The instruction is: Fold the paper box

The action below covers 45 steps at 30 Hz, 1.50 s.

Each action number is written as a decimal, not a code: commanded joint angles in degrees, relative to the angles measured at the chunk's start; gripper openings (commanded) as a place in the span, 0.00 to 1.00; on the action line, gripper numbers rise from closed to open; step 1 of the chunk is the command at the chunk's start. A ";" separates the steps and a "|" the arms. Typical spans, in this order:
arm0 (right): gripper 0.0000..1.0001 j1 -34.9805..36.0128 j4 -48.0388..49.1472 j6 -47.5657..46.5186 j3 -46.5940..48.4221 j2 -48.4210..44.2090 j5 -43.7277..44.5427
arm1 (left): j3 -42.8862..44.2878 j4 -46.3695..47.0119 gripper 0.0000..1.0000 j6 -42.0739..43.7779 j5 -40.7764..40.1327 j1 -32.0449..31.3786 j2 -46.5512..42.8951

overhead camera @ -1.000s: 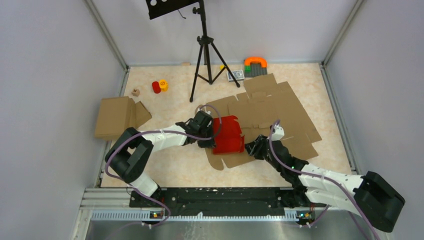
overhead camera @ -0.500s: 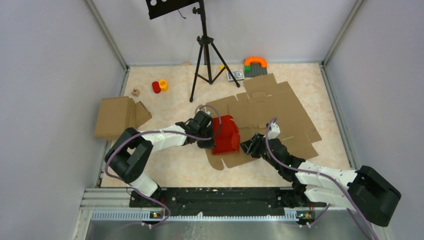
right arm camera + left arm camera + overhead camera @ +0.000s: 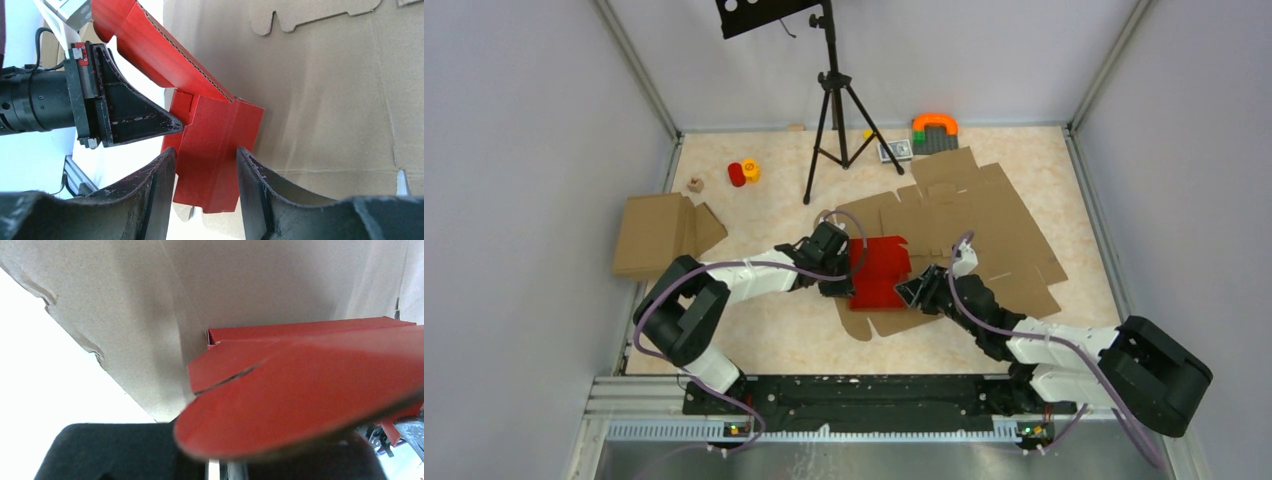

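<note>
Mid-table on the brown cardboard sheet (image 3: 984, 215), paper box (image 3: 882, 270) lies part-folded; left gripper (image 3: 846, 272) clenched on its left flap, likely anchoring it, while right gripper (image 3: 908, 292) straddles the right panel with jaws parted, probably lining up the next crease

A flat cardboard sheet (image 3: 994, 215) lies spread over the right half of the worktop (image 3: 764, 340), reaching almost to its far edge. The paper box (image 3: 881, 270) rests on the sheet's left part, about mid-worktop. The left gripper (image 3: 839, 275) meets the box's left edge; the right gripper (image 3: 912, 294) sits at its near right side. A folded cardboard box (image 3: 659, 232) lies along the left edge. A tripod (image 3: 834, 120) stands near the far edge, toy blocks (image 3: 935, 131) to its right.
</note>
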 commanded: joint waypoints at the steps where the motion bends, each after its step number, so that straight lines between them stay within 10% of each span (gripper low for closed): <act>1: 0.44 0.11 1.67 1.07 2.53 0.97 -2.61 | -0.92 0.62 0.00 0.06 1.57 -0.11 -1.36; 10: 0.70 0.06 -0.47 -1.15 3.25 -0.83 -3.52 | -1.09 0.50 0.00 0.24 1.23 -0.12 -1.20; 26: 0.37 -0.45 -6.45 3.54 -4.19 -18.32 9.78 | -1.62 3.33 0.00 -0.74 3.82 0.13 -0.71; 36: 0.56 -0.80 -15.01 2.00 -6.33 -28.18 15.94 | -2.40 3.41 0.00 -0.47 4.33 0.58 -1.04; 45: 0.45 -0.85 -17.03 -0.57 -6.65 -27.66 12.57 | -2.24 3.41 0.00 -0.46 4.47 0.59 -1.19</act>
